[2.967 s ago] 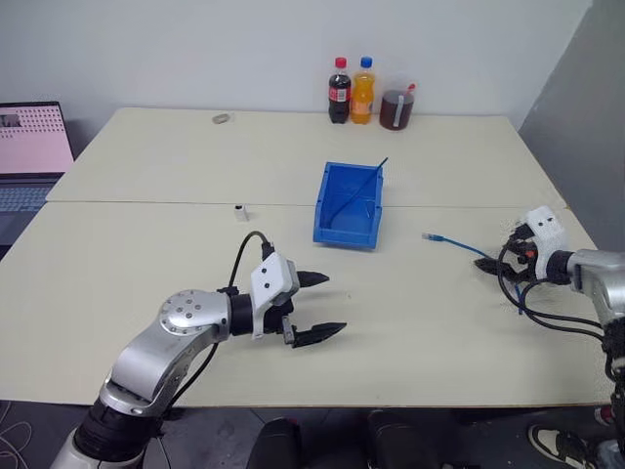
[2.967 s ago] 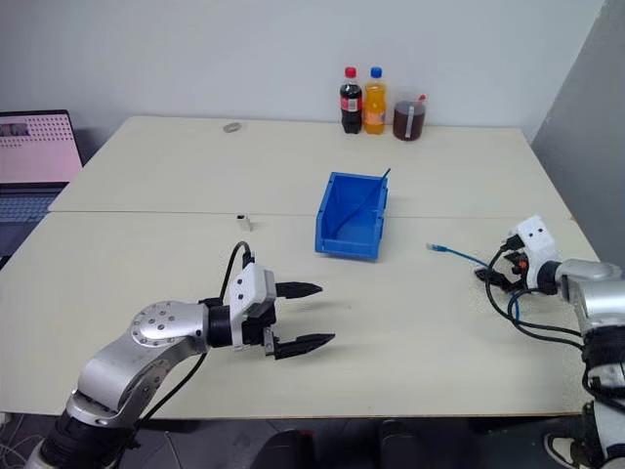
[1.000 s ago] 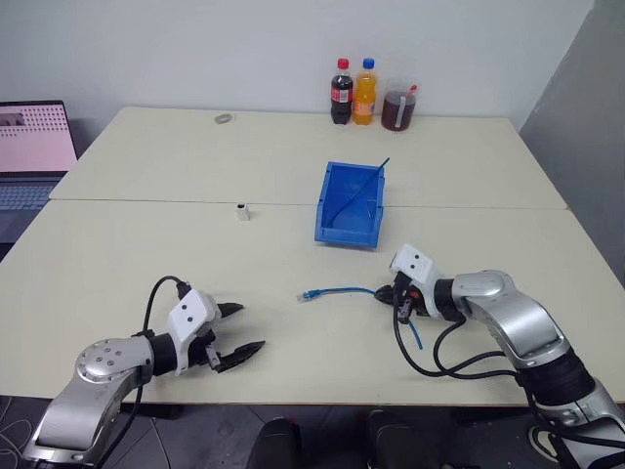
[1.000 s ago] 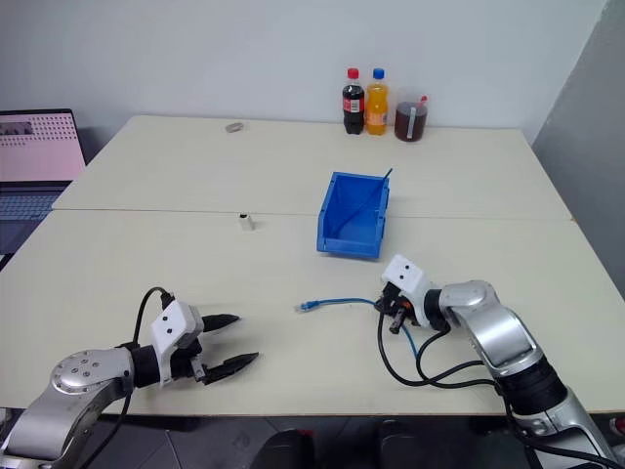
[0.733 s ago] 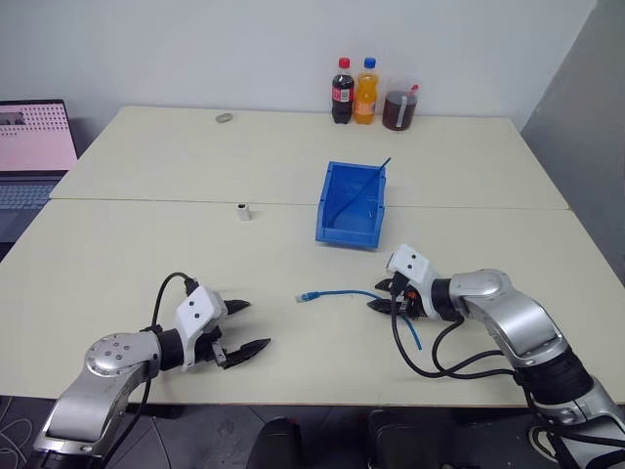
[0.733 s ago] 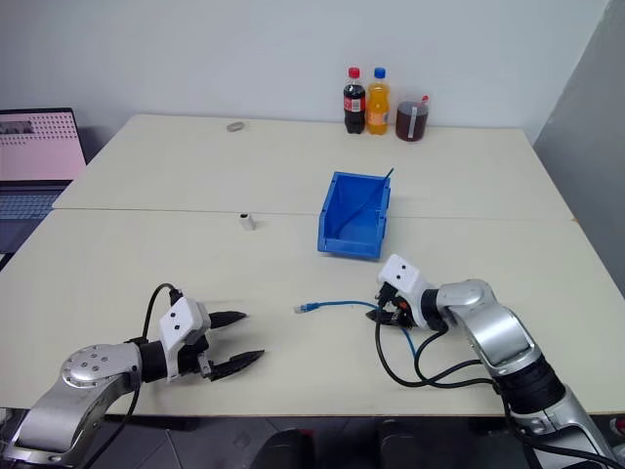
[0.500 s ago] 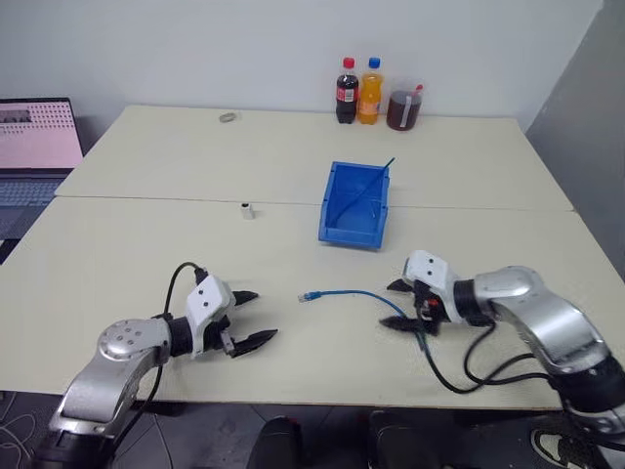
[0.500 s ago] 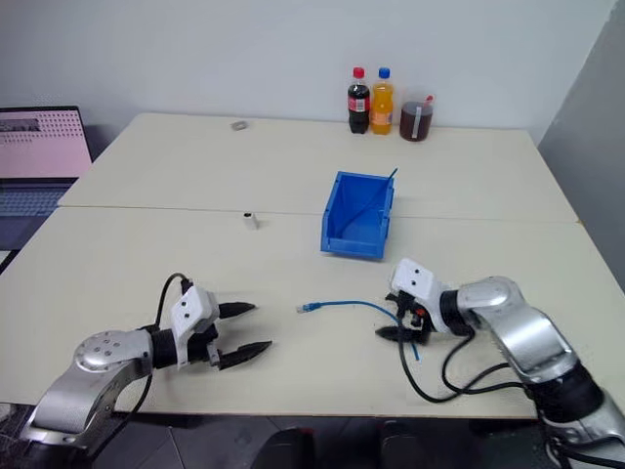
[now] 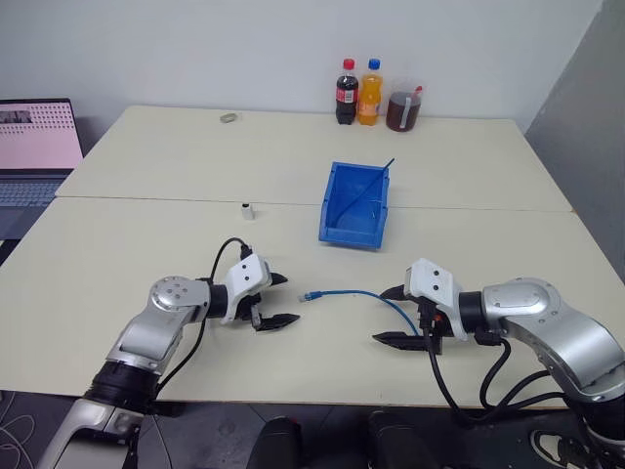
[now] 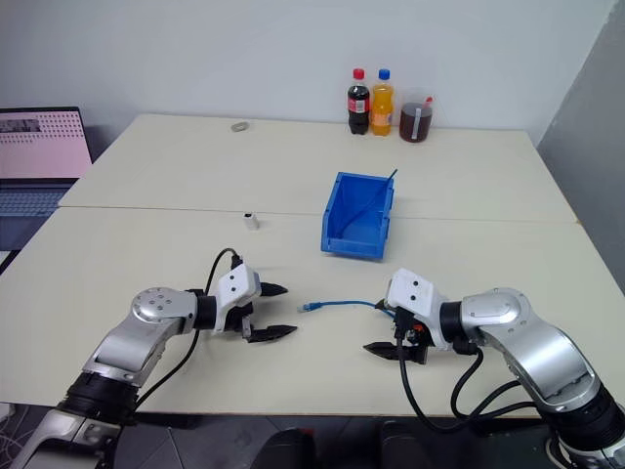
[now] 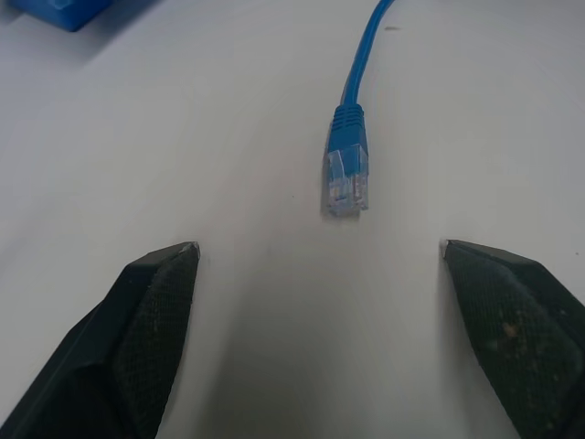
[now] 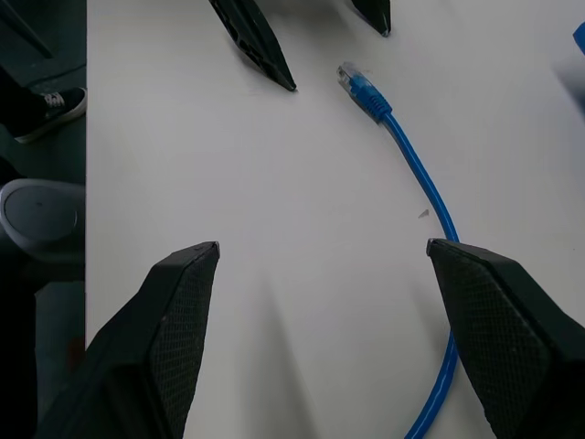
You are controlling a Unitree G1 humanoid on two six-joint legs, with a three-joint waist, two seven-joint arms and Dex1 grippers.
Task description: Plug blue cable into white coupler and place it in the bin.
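Light-blue thin network cable [image 9: 356,294] lies loose on the bench, clear plug pointing at the spread, empty left gripper [image 9: 275,299], nearer than the likewise released right gripper [image 9: 395,315].

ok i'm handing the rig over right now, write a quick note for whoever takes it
Left gripper: open, empty, lined up on the plug end of the thin light-blue network cable.
Right gripper: open, empty, beside the cable's other stretch.
Cable lies loose on the beige table, in front of the blue plastic rectangular bin.
Tiny white plastic coupler stands alone near the table seam, left of the bin.
Done: cable sits between both grippers.
Left: grasp cable and coupler, plug them together, drop the pair in the bin.
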